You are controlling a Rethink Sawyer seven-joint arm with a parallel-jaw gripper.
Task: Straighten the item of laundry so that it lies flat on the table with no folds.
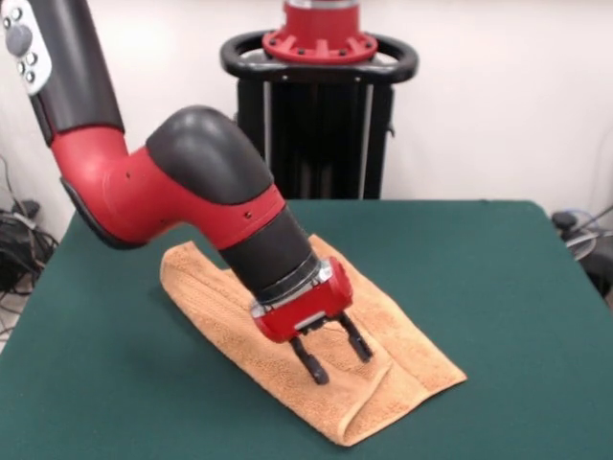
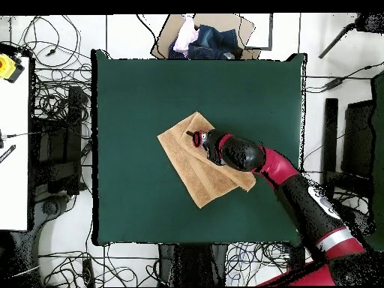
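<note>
The gripper [image 1: 333, 356] hangs with its 2 black fingers [image 1: 310, 365] spread apart and nothing between them, tips just above or barely touching the towel [image 1: 225, 297] near its front end. The towel lies diagonally near the middle of the green table [image 1: 498, 287], and a raised fold ridge [image 1: 375, 395] runs along it just beside the fingers, so it is not yet flat. In the overhead view, the arm [image 2: 259, 159] covers part of the cloth.

Risks, as I judge them: closing here may pinch 2 layers together and drag the fold along instead of opening it. Pressing down and sliding could bunch the terry into new wrinkles. A pull toward the table edge may shift the whole towel rather than spread it.
</note>
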